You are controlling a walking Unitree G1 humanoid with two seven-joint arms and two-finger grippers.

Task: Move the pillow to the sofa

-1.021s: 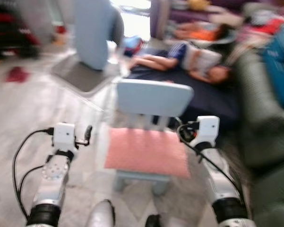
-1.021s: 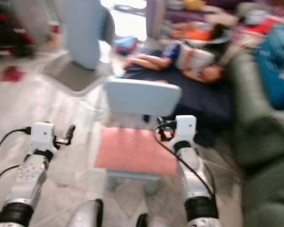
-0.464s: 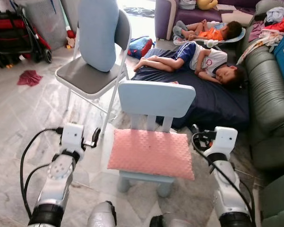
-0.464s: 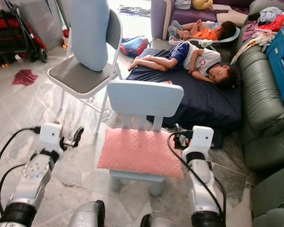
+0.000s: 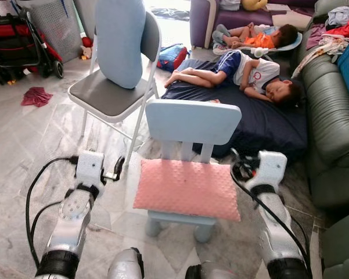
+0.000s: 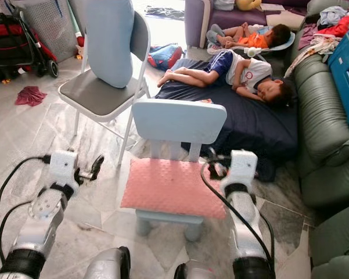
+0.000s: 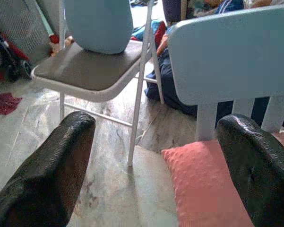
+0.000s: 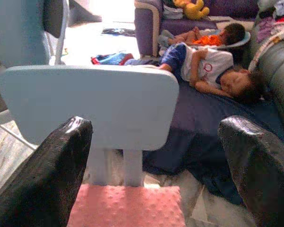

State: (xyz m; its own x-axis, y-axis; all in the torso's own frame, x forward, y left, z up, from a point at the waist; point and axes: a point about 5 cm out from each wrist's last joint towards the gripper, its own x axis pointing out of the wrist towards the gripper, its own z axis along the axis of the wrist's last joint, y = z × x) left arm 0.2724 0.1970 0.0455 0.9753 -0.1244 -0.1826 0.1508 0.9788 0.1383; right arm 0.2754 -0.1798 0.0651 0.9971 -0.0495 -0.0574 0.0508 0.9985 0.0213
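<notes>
Left eye view: pink pillow (image 5: pixel 187 189) on small chair (image 5: pixel 193 123); both end effectors spread, empty, flanking pillow edges.

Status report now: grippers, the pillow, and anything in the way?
Left gripper and right gripper open, flanking the pink pillow. Pillow lies ungrasped on the small blue chair. Sleeping people beside the green sofa.
</notes>
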